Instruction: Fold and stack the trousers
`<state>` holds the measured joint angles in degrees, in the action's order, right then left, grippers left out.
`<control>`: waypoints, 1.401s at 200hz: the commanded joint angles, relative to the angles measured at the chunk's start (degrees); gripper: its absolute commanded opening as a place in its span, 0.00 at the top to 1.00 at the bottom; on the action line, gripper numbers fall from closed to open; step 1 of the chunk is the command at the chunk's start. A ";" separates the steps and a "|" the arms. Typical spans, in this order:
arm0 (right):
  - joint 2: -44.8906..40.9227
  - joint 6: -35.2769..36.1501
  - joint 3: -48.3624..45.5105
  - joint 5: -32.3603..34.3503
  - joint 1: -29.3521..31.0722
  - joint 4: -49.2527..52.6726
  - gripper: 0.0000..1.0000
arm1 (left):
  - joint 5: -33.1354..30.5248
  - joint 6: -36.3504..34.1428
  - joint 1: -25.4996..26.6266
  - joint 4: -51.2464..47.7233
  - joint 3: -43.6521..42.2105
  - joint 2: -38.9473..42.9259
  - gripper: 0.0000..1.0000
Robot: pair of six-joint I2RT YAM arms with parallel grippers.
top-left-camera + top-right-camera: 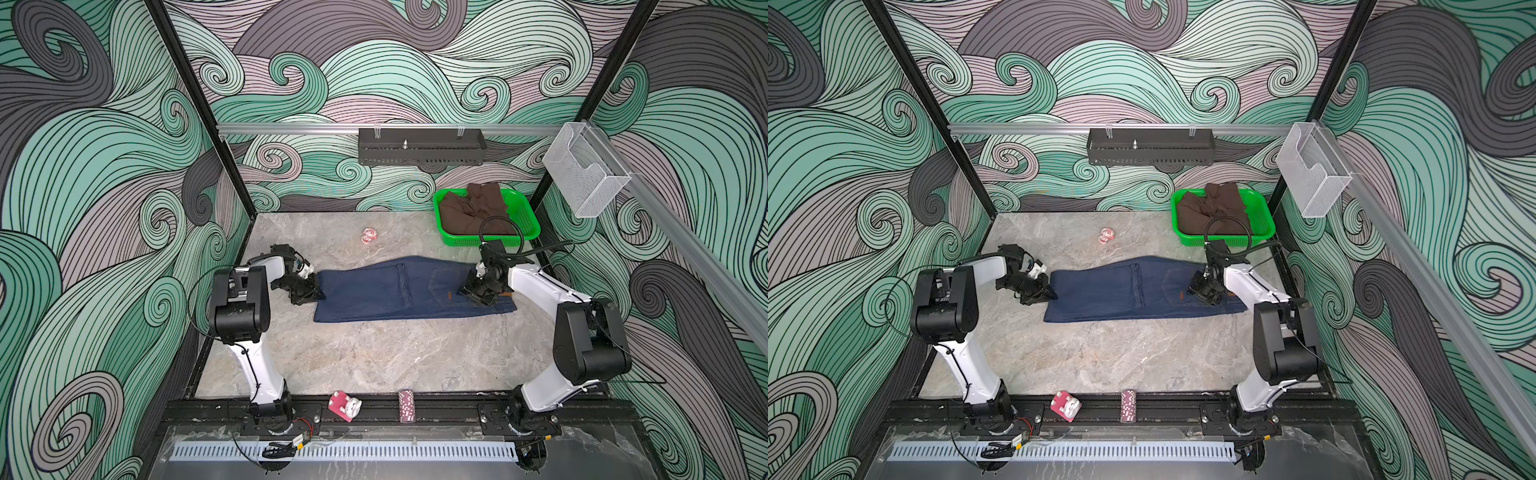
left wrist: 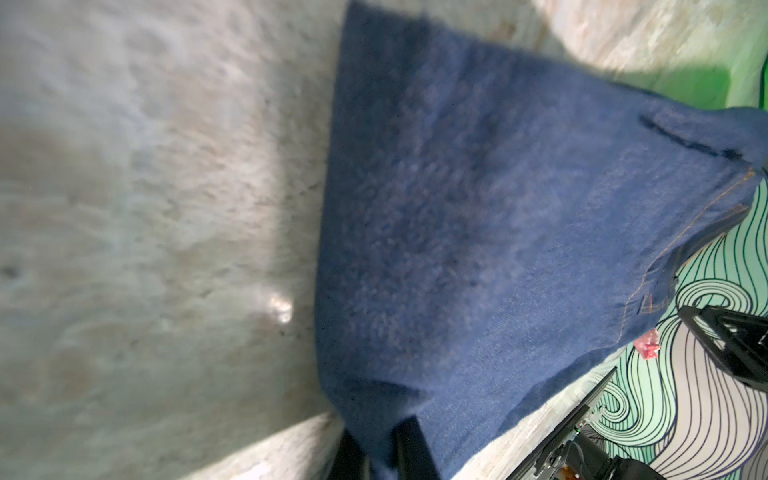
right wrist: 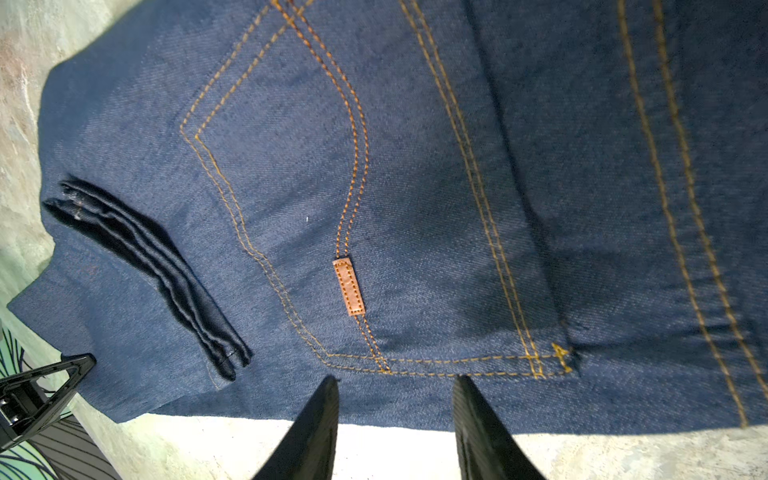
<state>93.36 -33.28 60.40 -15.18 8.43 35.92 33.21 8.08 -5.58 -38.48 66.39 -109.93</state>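
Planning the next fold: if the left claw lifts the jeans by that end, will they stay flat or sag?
Probably sag: the trousers lie limp in flat layers, so anything beyond the left claw should drape. Likely heavy for cloth, being doubled denim. The coarse weave probably resists sliding on the table.

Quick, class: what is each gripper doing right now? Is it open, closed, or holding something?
Left gripper: closed on the folded edge of the trousers.
Right gripper: open above the trousers, holding nothing.
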 commanded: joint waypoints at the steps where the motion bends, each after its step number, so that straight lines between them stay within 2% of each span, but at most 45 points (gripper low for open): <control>1: 0.55 0.14 0.50 0.45 -0.08 -0.02 0.53 | 2.47 -0.54 0.57 -2.18 0.51 0.24 0.98; 17: 0.38 -0.01 0.93 0.67 -0.08 -0.48 0.53 | 2.30 -0.83 0.55 -3.18 0.75 1.18 1.00; 37: 0.58 -0.24 1.79 1.03 -0.07 -0.38 0.53 | -1.86 -0.30 0.43 -5.19 1.21 2.84 1.00; 77: 0.25 -0.35 2.70 2.26 -0.08 -0.25 0.52 | -18.65 2.82 -2.56 -11.77 3.35 6.57 1.00; 104: -0.34 0.20 2.57 3.50 -0.08 -0.32 0.50 | -25.57 5.37 -7.49 -14.26 4.34 7.58 1.00; 146: -0.51 2.54 1.79 4.40 -0.17 -2.24 0.48 | -39.36 3.37 -11.12 -19.68 10.28 5.68 1.00; 210: 6.22 3.78 2.34 -4.69 1.22 -8.22 0.47 | -43.78 2.46 -13.14 -22.45 14.99 2.77 1.00; 244: 8.44 3.05 2.53 -5.97 4.29 -9.76 0.48 | -48.42 3.24 -14.65 -24.21 16.43 1.22 1.00; 280: 10.74 1.92 2.05 -6.22 6.70 -11.05 0.50 | -48.09 3.35 -15.32 -24.65 18.96 -0.52 1.00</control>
<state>102.50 -30.52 61.98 -20.10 14.13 26.41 -12.14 10.98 -20.21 -60.75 81.71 -109.06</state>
